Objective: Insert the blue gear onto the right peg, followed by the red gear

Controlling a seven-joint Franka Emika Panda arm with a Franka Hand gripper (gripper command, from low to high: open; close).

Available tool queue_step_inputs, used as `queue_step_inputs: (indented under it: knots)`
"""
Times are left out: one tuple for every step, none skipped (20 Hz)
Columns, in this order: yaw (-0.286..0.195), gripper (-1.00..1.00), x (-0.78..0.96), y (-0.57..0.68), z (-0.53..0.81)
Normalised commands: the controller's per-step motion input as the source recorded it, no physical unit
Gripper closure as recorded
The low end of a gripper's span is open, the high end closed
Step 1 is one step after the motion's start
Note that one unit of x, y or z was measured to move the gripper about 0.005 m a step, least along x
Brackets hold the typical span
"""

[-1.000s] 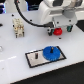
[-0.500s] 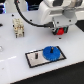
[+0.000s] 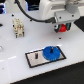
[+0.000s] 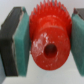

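Note:
The blue gear [image 3: 52, 52] lies flat on the black-rimmed grey plate [image 3: 33, 61], at the plate's end toward the exterior view's right. The right peg pokes up through its central hole. The other thin dark peg [image 3: 37, 55] stands free on the plate toward the exterior view's left. My gripper [image 3: 63, 27] hangs above and to the exterior view's right of the plate, shut on the red gear [image 3: 63, 28]. In the wrist view the red gear [image 4: 47, 36] fills the middle, clamped between my two teal pads [image 4: 22, 40], its central hole facing the camera.
A small beige block fixture [image 3: 19, 26] stands on the white table toward the exterior view's left. The arm's white body [image 3: 60, 10] fills the upper part of the exterior view.
The gripper with the red gear has lifted and moved toward the exterior view's right over the last second. The blue gear and plate have not moved.

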Motion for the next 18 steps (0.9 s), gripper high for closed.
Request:
queue_step_inputs:
  knots:
    - [0.0, 1.0, 0.5, -0.29, 0.5]
    - [0.0, 1.0, 0.45, -0.29, 0.5]
    - [0.0, 1.0, 0.48, -0.28, 0.48]
    - [0.0, 1.0, 0.5, -0.29, 0.47]
    - [0.0, 1.0, 0.54, -0.31, 0.44]
    - [0.0, 1.0, 0.56, -0.29, 0.42]
    - [0.0, 1.0, 0.54, -0.29, 0.41]
    - [0.0, 1.0, 0.57, -0.28, 0.41]
    - [0.0, 1.0, 0.58, -0.34, 0.42]
    - [0.0, 1.0, 0.61, -0.36, 0.38]
    - [0.0, 1.0, 0.61, -0.37, 0.38]
    - [0.0, 1.0, 0.62, -0.36, 0.38]
    - [0.0, 1.0, 0.62, -0.38, 0.39]
    - [0.0, 1.0, 0.63, -0.38, 0.34]
    - [0.0, 1.0, 0.64, -0.35, 0.33]
    - [0.0, 1.0, 0.63, -0.34, 0.36]
    - [0.0, 1.0, 0.66, -0.32, 0.34]
    - [0.0, 1.0, 0.67, -0.31, 0.37]
